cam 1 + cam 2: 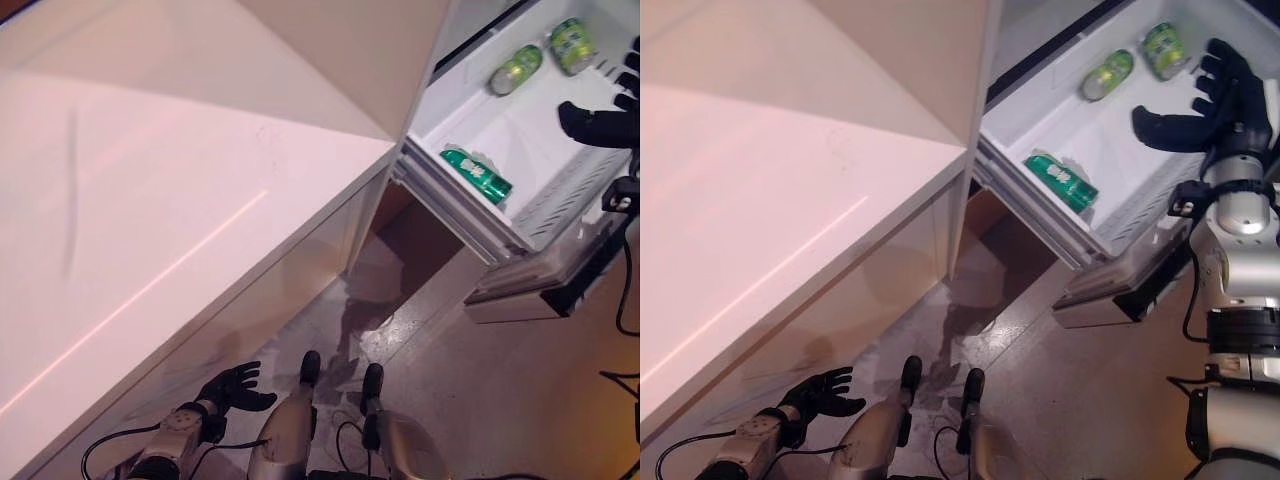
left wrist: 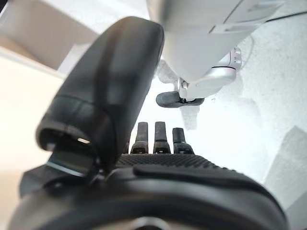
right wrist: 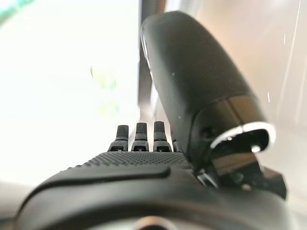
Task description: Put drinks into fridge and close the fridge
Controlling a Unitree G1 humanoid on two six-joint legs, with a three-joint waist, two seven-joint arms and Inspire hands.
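Fingers of the right hand [image 1: 1225, 100] are spread and hold nothing, reaching over the open fridge [image 1: 1120, 215] in the right eye view. Just beyond the fingertips lie two light green cans [image 1: 1108, 74] on the white floor of the compartment; a darker green can [image 1: 1061, 180] lies nearer the front edge, on the thumb side and well apart from them. The left hand [image 1: 815, 395] hangs low beside the white counter [image 1: 770, 230], fingers loosely splayed and empty.

The left eye view shows the same: three cans inside, only the right hand's thumb and fingertips at the frame's edge.

In the left wrist view the fingers [image 2: 156, 139] point straight out, nothing between them and the thumb.

The right wrist view shows straight fingers [image 3: 139, 136] against a bright interior, with faint green shapes past them.

The drinks seem to be stowed, so the closing step is probably at hand. Next, the right hand must draw clear of the compartment and find the door, which I cannot make out clearly here.
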